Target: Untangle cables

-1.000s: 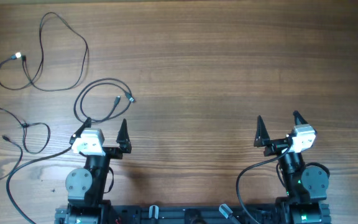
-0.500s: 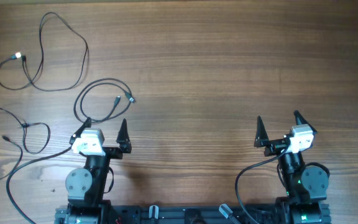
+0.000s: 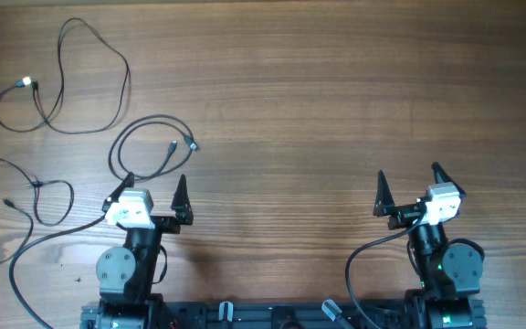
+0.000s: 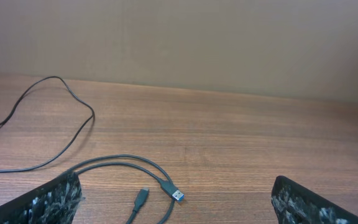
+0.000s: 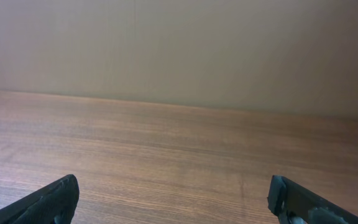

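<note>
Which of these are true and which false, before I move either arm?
1. The left gripper and the right gripper are both open and empty. True.
2. The looped cable lies in front of the right gripper. False: it lies by the left gripper.
3. The silver-tipped cable is knotted with the looped cable. False: they lie apart.
4. The third cable sits at the left edge of the table. True.
</note>
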